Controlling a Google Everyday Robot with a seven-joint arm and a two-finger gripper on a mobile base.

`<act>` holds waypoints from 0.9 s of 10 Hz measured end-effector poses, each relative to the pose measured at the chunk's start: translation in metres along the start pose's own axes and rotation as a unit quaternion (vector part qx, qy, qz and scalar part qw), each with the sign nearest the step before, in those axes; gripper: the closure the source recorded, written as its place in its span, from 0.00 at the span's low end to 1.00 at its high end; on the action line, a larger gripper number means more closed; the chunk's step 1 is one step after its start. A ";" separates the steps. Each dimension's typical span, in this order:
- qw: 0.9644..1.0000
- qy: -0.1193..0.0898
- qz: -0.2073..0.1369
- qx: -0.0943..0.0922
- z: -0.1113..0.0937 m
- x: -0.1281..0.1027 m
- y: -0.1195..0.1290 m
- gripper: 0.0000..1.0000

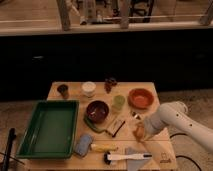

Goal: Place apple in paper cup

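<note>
The apple (139, 131) is a small orange-yellow fruit low over the right part of the wooden table (150, 150). My gripper (141, 129) is at the end of the white arm that comes in from the right, and it is right at the apple, partly covering it. The paper cup (88, 88) is short and white. It stands upright at the back of the table, left of the middle and far from the gripper.
A green tray (50, 127) fills the left side. A small dark brown cup (62, 90) and a dark object (110, 84) stand at the back, and a pale green cup (118, 102), an orange bowl (140, 97) and a dark red bowl (97, 111) stand mid-table. A blue sponge (83, 144), a yellow banana-like object (104, 147) and a white-handled brush (127, 157) lie in front.
</note>
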 end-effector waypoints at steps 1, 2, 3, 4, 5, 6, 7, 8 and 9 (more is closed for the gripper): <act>1.000 0.000 -0.002 -0.001 0.000 -0.001 0.000 0.96; 1.000 -0.001 -0.006 -0.001 -0.001 -0.004 0.000 1.00; 1.000 -0.002 -0.009 0.000 -0.003 -0.006 0.000 1.00; 1.000 -0.003 -0.013 0.001 -0.005 -0.008 -0.001 1.00; 1.000 -0.006 -0.021 0.003 -0.009 -0.014 -0.004 1.00; 1.000 -0.011 -0.029 0.005 -0.012 -0.018 -0.007 1.00; 0.999 -0.014 -0.034 0.007 -0.015 -0.020 -0.009 1.00; 0.999 -0.018 -0.042 0.011 -0.021 -0.024 -0.013 1.00; 0.998 -0.020 -0.049 0.014 -0.025 -0.028 -0.017 1.00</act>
